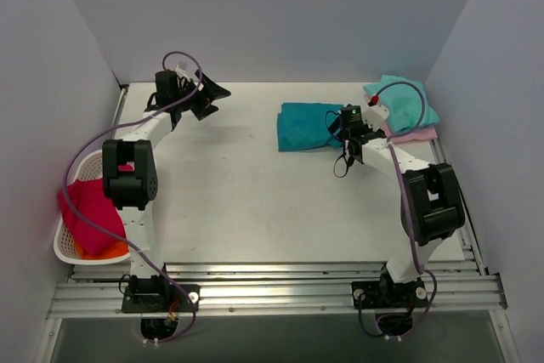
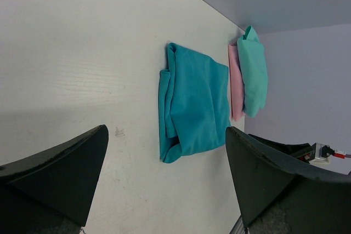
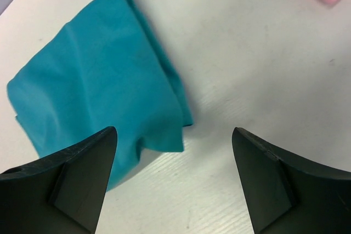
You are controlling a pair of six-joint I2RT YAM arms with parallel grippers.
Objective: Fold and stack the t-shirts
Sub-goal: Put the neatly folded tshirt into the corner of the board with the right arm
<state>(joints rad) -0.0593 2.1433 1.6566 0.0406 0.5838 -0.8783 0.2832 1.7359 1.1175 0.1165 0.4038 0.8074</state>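
Note:
The deep teal-blue t-shirt [image 1: 306, 125] lies folded on the table at the back centre-right; it also shows in the left wrist view [image 2: 194, 105] and the right wrist view [image 3: 98, 91]. The mint-green t-shirt [image 1: 405, 103] lies folded on top of the pale pink t-shirt [image 1: 418, 135] at the back right, both also in the left wrist view, mint [image 2: 253, 72] and pink [image 2: 236, 83]. My right gripper [image 1: 342, 136] is open and empty, just above the teal shirt's right edge [image 3: 173, 173]. My left gripper [image 1: 211, 99] is open and empty, at the back left, far from the shirts [image 2: 167, 173].
A white lattice basket [image 1: 66, 252] holding magenta and orange cloth [image 1: 89, 214] stands at the left edge beside the left arm. Grey walls close in the table at the back and sides. A metal rail [image 1: 272, 282] runs along the front edge.

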